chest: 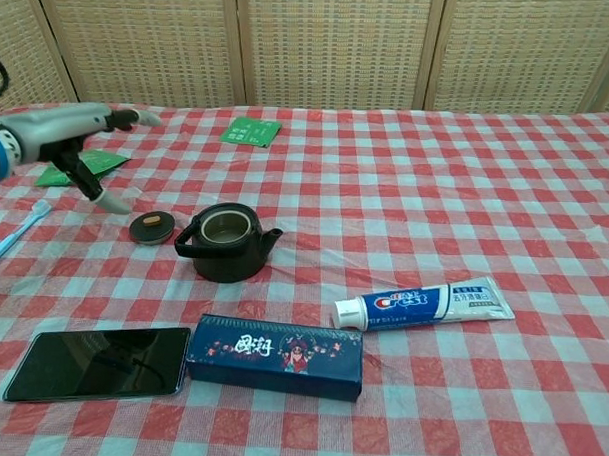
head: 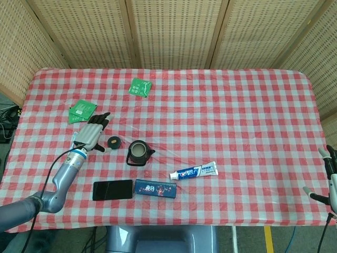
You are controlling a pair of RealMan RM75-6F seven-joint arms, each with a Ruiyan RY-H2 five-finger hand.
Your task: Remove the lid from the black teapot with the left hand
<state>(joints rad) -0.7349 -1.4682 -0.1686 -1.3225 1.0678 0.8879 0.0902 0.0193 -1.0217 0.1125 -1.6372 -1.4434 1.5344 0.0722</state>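
The black teapot (head: pixel 139 153) (chest: pixel 226 244) stands open-topped left of the table's middle, its handle toward the front-left. Its round black lid (head: pixel 113 142) (chest: pixel 151 227) lies flat on the cloth just to the pot's left. My left hand (head: pixel 92 134) (chest: pixel 75 142) hovers left of the lid with fingers spread and holds nothing. Only part of my right hand (head: pixel 329 176) shows at the right edge of the head view, fingers apart, far from the pot.
A black phone (chest: pixel 98 362) and a dark blue box (chest: pixel 276 355) lie in front of the pot, a toothpaste tube (chest: pixel 424 302) to its right. Green packets (head: pixel 82 111) (head: pixel 140 87) sit behind, a toothbrush (chest: pixel 10 237) at the left.
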